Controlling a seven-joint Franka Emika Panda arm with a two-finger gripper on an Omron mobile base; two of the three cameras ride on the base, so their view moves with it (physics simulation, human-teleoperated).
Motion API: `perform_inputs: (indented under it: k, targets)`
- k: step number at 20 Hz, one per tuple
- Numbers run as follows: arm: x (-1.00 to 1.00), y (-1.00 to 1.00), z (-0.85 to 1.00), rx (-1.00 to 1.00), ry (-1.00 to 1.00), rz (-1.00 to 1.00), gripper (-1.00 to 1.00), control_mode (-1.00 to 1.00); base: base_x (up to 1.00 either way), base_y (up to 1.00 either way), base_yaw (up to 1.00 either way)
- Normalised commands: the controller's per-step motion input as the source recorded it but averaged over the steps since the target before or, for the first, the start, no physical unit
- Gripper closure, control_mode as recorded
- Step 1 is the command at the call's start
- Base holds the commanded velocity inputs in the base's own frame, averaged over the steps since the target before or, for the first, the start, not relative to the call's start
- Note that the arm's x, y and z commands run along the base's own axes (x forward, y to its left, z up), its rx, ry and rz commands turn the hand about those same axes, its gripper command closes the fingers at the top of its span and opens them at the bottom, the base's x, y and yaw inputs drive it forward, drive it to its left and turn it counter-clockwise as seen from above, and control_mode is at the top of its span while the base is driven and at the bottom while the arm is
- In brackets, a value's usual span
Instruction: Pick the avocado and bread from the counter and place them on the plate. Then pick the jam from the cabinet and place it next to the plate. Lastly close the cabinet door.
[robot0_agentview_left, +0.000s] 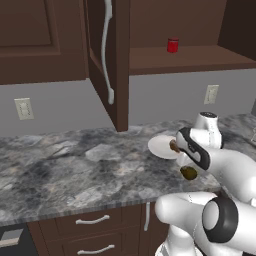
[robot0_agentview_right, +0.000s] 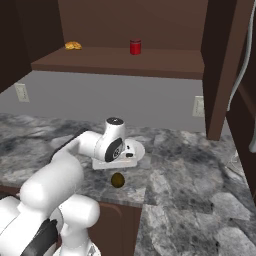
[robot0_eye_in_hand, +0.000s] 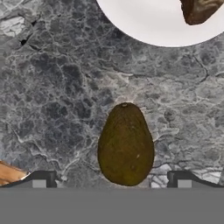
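A dark green avocado (robot0_eye_in_hand: 126, 144) lies on the marble counter near its front edge (robot0_agentview_left: 189, 173), (robot0_agentview_right: 118, 180). My gripper (robot0_eye_in_hand: 111, 180) hangs just above it, open, one fingertip on each side of the fruit and neither touching it. Beyond the avocado sits a white plate (robot0_eye_in_hand: 148, 26), (robot0_agentview_left: 159, 147), (robot0_agentview_right: 139, 150), and a brown piece of bread (robot0_eye_in_hand: 199, 9) rests on it. A red jam jar (robot0_agentview_left: 172, 45), (robot0_agentview_right: 135, 47) stands on the shelf of the open cabinet above.
The cabinet door (robot0_agentview_left: 107, 60) stands open, swung out over the counter to the left of the plate. A small yellow item (robot0_agentview_right: 73, 45) lies on the same shelf, left of the jam. Wall outlets (robot0_agentview_left: 211, 93) flank the area. Drawers (robot0_agentview_left: 92, 220) run below the counter edge.
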Motion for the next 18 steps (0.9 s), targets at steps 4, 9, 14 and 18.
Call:
perform_inputs:
  k: [4, 9, 14, 18]
  targets:
    - [0.00, 0.05, -0.11, -0.05, 0.00, 0.01, -1.00, -1.00, 0.00, 0.00, 0.00]
    - [0.00, 0.03, -0.10, -0.05, 0.02, 0.02, -1.00, -1.00, 0.00, 0.00, 0.00]
    - [0.05, 0.00, -0.16, -0.05, 0.02, 0.04, -1.00, -1.00, 0.00, 0.00, 0.00]
    - [0.10, 0.00, -0.13, -0.05, 0.02, 0.04, -1.00, -1.00, 0.00, 0.00, 0.00]
